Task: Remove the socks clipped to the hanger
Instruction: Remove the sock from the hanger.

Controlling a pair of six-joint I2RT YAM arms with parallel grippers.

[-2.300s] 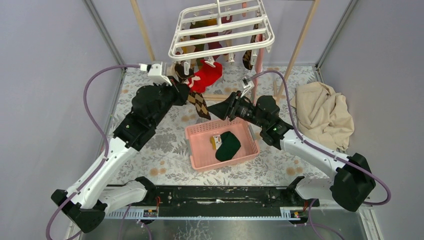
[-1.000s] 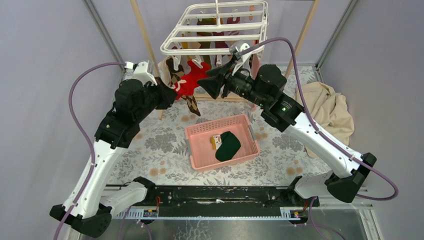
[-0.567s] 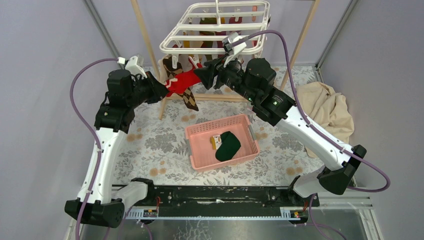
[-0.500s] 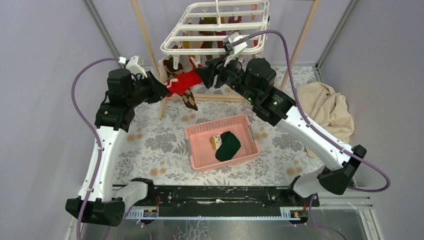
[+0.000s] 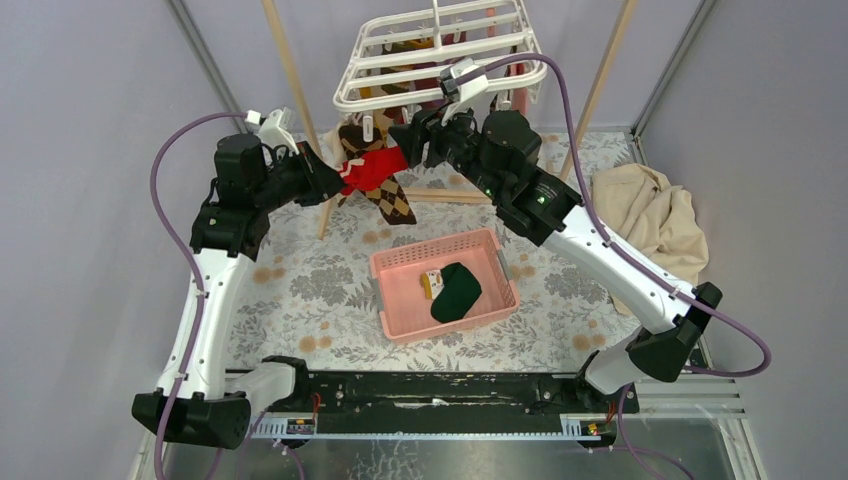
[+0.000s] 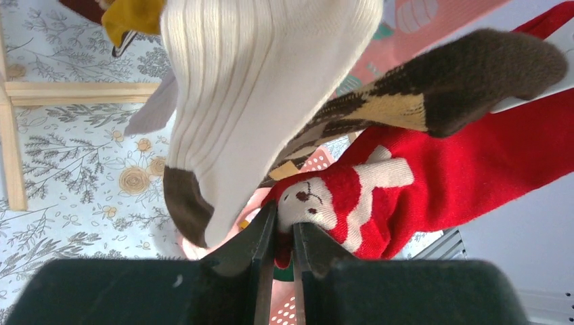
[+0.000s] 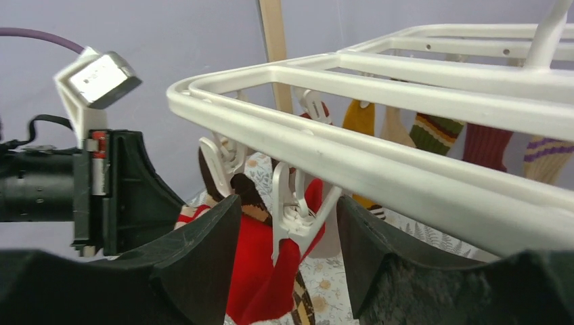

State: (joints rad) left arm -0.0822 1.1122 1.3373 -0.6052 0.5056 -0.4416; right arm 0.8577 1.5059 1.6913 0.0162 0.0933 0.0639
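Observation:
The white hanger (image 5: 440, 55) hangs tilted from the wooden rail, with socks clipped under it. My left gripper (image 5: 335, 180) is shut on the toe end of a red sock (image 5: 375, 167), pinching its white-faced tip (image 6: 318, 200) between the jaws (image 6: 281, 227). A brown argyle sock (image 6: 433, 88) and a cream sock (image 6: 250, 88) hang right beside it. My right gripper (image 7: 288, 203) is open, one finger on each side of the white clip (image 7: 294, 210) that holds the red sock (image 7: 260, 271) to the hanger bar (image 7: 420, 179).
A pink basket (image 5: 430, 245) on the table below holds a dark green sock (image 5: 458, 290). A beige cloth (image 5: 645, 225) lies at the right. Wooden rail posts (image 5: 290, 70) flank the hanger. Striped and yellow socks (image 7: 433, 132) hang further back.
The right gripper has moved up to the red sock's clip and opened a little wider. The hanger has swung and tilted. The left gripper keeps its hold on the red sock.

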